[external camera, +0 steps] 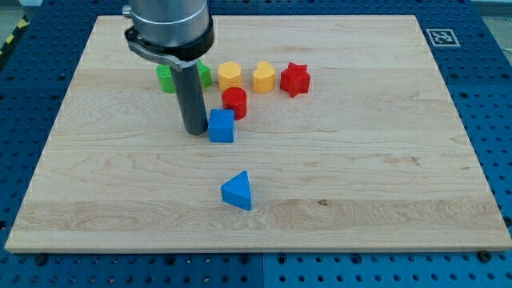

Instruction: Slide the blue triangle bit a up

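Note:
The blue triangle (238, 191) lies on the wooden board (384, 160), below the middle. My tip (194, 130) rests on the board above and to the left of it, touching or almost touching the left side of a blue cube (222, 126). The rod and arm rise from there to the view's top.
A red cylinder (234, 102) stands just above the blue cube. Behind it, in a row, stand a green block (165, 78) partly hidden by the rod, a second green piece (206, 75), a yellow hexagon (230, 75), a yellow heart-like block (264, 77) and a red star (294, 78).

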Available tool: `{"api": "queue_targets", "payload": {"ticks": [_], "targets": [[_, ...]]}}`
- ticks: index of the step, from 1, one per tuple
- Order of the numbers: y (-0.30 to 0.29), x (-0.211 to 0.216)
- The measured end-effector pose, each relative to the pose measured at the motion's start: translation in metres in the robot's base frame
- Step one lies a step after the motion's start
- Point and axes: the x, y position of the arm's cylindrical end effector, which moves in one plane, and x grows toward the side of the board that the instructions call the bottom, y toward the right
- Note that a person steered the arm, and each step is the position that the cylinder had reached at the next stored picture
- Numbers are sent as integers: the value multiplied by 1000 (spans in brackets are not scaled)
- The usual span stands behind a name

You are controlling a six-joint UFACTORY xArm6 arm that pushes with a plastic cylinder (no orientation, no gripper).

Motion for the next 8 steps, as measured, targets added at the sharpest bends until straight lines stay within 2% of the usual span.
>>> {"api": "queue_targets", "payload": {"ticks": [3, 4, 5, 6, 7, 8], "targets": [[28, 0], [-9, 17], [-51, 74], [-58, 143], [-8, 161], [30, 160]]}}
